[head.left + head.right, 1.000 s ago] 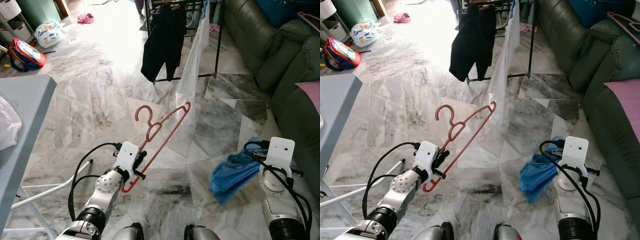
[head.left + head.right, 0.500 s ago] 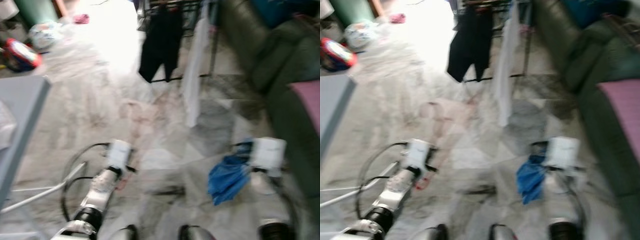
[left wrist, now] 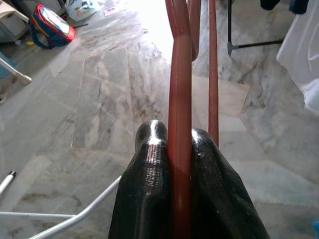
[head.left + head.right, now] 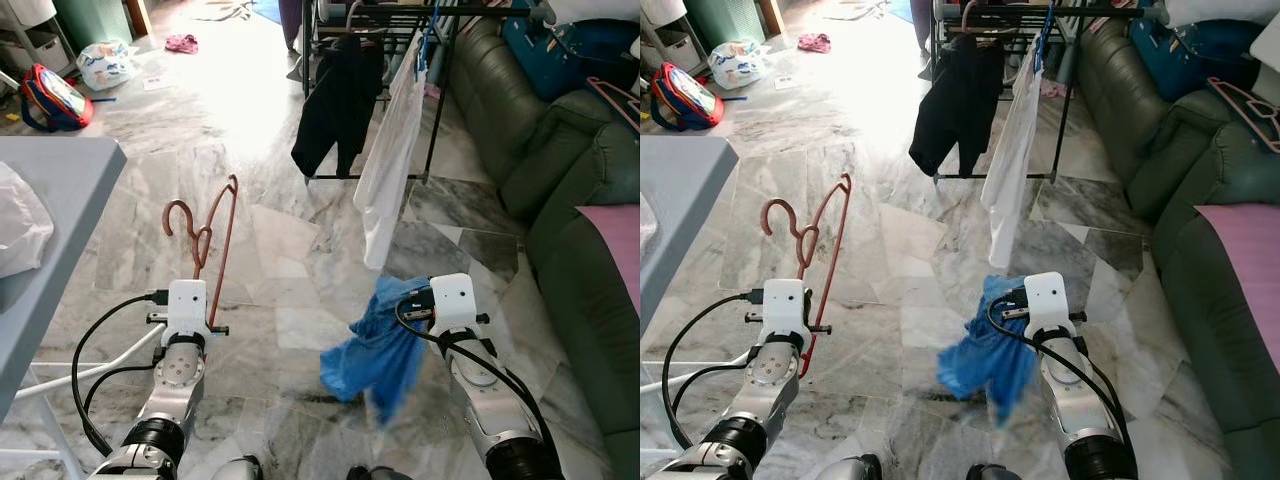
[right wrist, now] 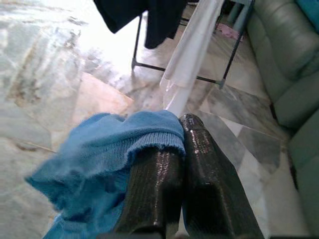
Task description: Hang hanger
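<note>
My left gripper [image 3: 179, 144] is shut on a red plastic hanger [image 4: 205, 235], which stands upright above the wrist with its hook at the top left. My right gripper [image 5: 180, 139] is shut on a blue knitted garment [image 4: 375, 345] that droops down toward the floor. Ahead stands a black clothes rack [image 4: 440, 90] with a black garment [image 4: 335, 100] and a white cloth [image 4: 390, 175] hanging from it.
A grey table [image 4: 45, 215] with a white bag [image 4: 15, 235] is on my left. A dark green sofa [image 4: 580, 200] runs along the right. A red and blue bag [image 4: 55, 100] and a plastic bag [image 4: 105, 65] lie on the marble floor far left.
The view swung, with blur half a second ago. The hanger went from slanting right to standing upright. My right arm brought the blue garment inward and forward.
</note>
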